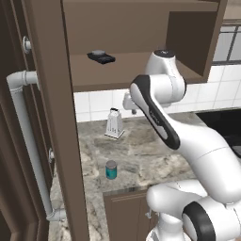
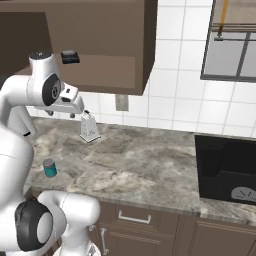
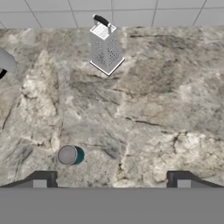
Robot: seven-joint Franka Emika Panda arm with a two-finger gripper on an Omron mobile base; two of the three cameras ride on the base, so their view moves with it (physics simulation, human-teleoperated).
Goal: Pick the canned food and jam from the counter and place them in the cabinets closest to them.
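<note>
The claw (image 3: 111, 179) hangs open and empty above the counter (image 3: 153, 109). The canned food (image 3: 70, 155) stands at its ten o'clock; a straight descent would likely miss or topple it.

Light was even and fairly bright, without any visible lamp or glare. The counter (image 1: 141, 150) carried only faint, soft shadows beside the canned food (image 1: 111, 170) and the grater (image 1: 114, 124). The cabinets (image 1: 132, 56) were dimmer inside, darkest along the right wall. All three renders looked slightly soft and low in resolution, the marbled stone texture smeared, most of all through the hand camera.
</note>
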